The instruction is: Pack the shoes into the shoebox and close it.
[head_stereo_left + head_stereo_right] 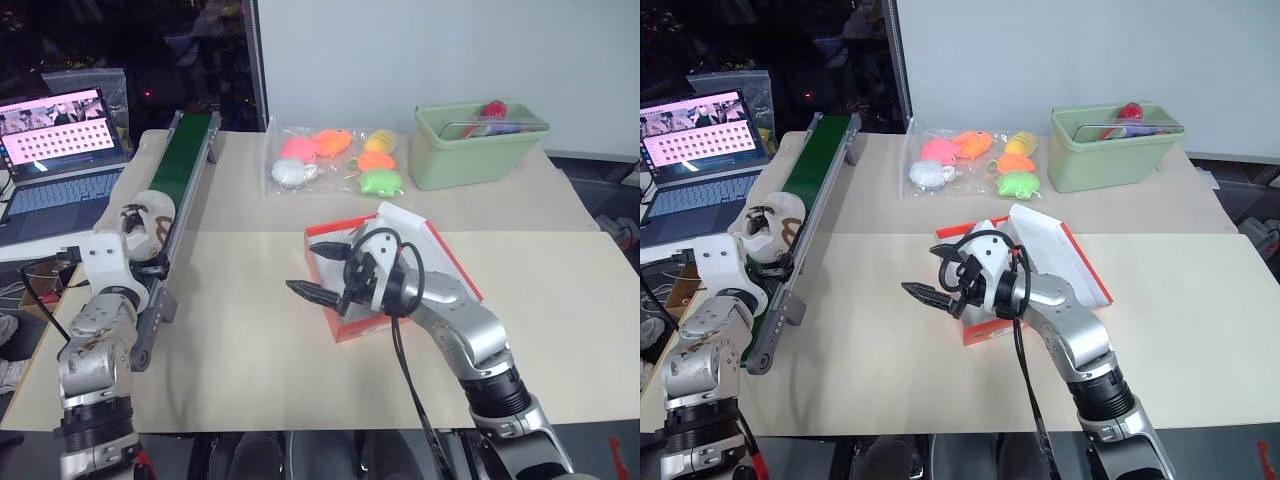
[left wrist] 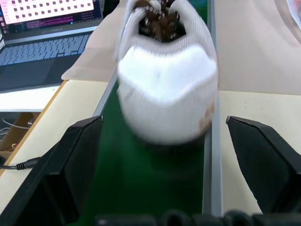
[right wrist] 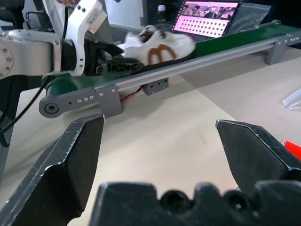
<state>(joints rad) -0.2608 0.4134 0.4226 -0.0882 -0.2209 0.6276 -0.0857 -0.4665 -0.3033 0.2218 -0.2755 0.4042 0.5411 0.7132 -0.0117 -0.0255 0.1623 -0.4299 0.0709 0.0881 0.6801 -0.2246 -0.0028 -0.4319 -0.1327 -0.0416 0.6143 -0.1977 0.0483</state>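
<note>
Leaving bare counter (image 1: 240, 370) mid-scene, spread left fingers (image 2: 80, 155) flank shoe (image 2: 167, 94) on conveyor (image 1: 185, 160); right fingers (image 1: 305, 292) open, empty.

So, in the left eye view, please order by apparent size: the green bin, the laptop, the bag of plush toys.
1. laptop: largest, even cut by the picture's edge.
2. bag of plush toys and green bin: they look alike, so I give no rank between them.
</note>
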